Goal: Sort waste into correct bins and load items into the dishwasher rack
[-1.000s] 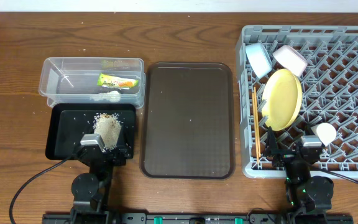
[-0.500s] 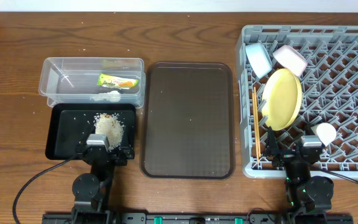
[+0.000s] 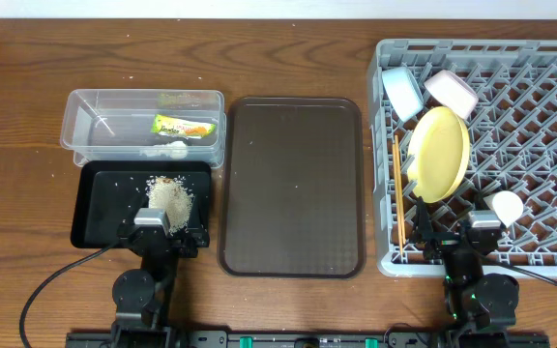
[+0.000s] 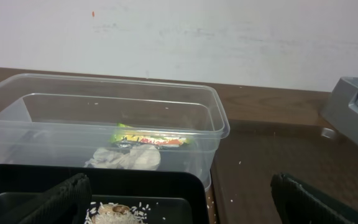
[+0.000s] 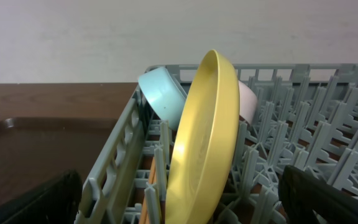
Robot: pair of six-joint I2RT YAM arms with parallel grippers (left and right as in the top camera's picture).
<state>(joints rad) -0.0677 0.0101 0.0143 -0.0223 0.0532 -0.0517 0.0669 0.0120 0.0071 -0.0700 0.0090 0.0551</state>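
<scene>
The green-and-orange wrapper [image 3: 184, 127] lies in the clear tub [image 3: 85, 135]; it also shows in the left wrist view [image 4: 149, 139]. The rice heap [image 3: 170, 196] lies in the black tray [image 3: 100, 208]. The grey rack [image 3: 540, 145] holds the yellow plate [image 3: 440, 153] on edge, the light blue bowl [image 3: 401, 92], the white bowl [image 3: 451, 93], the small white item [image 3: 507, 206] and the chopsticks [image 3: 397, 188]. My left gripper [image 4: 179, 199] is open and empty at the black tray's near edge. My right gripper [image 5: 182, 199] is open and empty at the rack's near edge, facing the plate [image 5: 207, 137].
A large brown serving tray [image 3: 293, 184] lies between the bins and the rack. White crumpled bits [image 4: 126, 157] lie in the clear tub beside the wrapper. A few rice grains are scattered on the black tray. A white wall stands behind the table.
My left gripper has stayed at the tray's near edge. The right arm has not moved.
</scene>
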